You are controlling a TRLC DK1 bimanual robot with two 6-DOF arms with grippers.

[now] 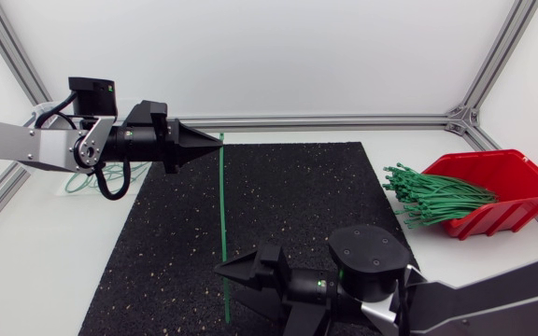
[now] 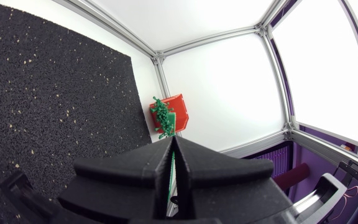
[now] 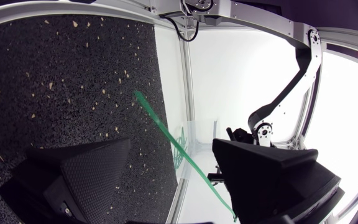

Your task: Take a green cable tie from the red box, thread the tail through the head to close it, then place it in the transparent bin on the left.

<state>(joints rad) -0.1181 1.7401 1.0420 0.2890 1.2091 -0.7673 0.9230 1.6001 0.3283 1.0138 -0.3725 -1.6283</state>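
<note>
my left gripper [image 1: 215, 140] is clamped shut on one end of the green cable tie [image 1: 222, 205], holding it stretched straight across the black mat [image 1: 297, 187] so its far end sits between the wide-open, empty fingers of my right gripper [image 1: 232, 287], probably for threading.

lt: bright, even, diffuse | shdw: faint, soft-edged | glare: white walls [image 2: 229, 81] washed out, wrist views

We've got a white desk [image 1: 54, 261] w/ a black speckled mat [image 1: 288, 205] mid-desk, red box [image 1: 521, 201] on the right, transparent bin [image 1: 71, 177] on the left.
</note>
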